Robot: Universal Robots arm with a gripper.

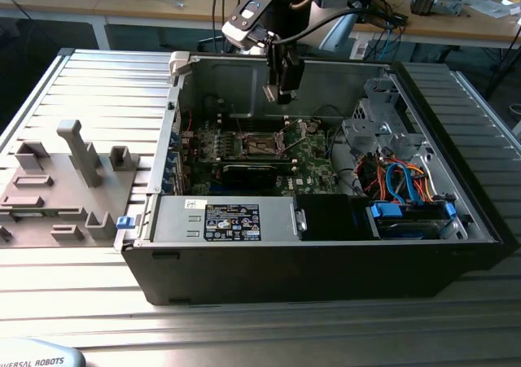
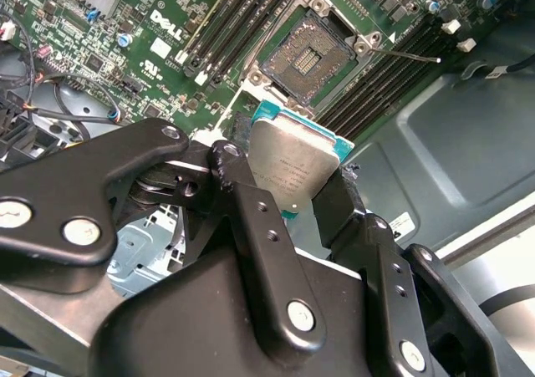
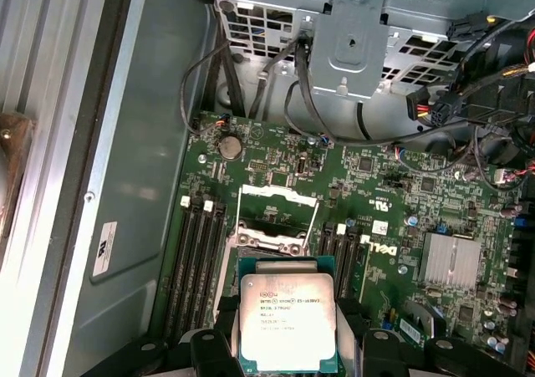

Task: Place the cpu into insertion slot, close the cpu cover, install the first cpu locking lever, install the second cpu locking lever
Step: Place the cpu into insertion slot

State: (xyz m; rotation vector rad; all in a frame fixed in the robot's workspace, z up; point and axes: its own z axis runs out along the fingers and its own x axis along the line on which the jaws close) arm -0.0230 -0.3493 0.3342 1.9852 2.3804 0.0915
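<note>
- We're holding the small square silver-topped cpu (image 2: 294,161) w/ the black two-finger gripper (image 2: 288,185), clamped on its edges.
- We're hovering it above the open insertion slot (image 2: 305,59), not touching; the thin silvery cpu cover (image 3: 277,195) is standing open.

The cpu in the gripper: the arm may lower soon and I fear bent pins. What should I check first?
1. Grip: the cpu sits clamped in the gripper: ok.
2. Target: the insertion slot is empty, contacts bare: ok.
3. Access: the cpu cover stands raised off the slot: ok.
4. Lever: one locking lever sticks out free beside the slot: ok.
5. Orientation: chip corners matched to the slot: cannot tell.
6. Position: chip squarely above the slot: cannot tell.
</note>
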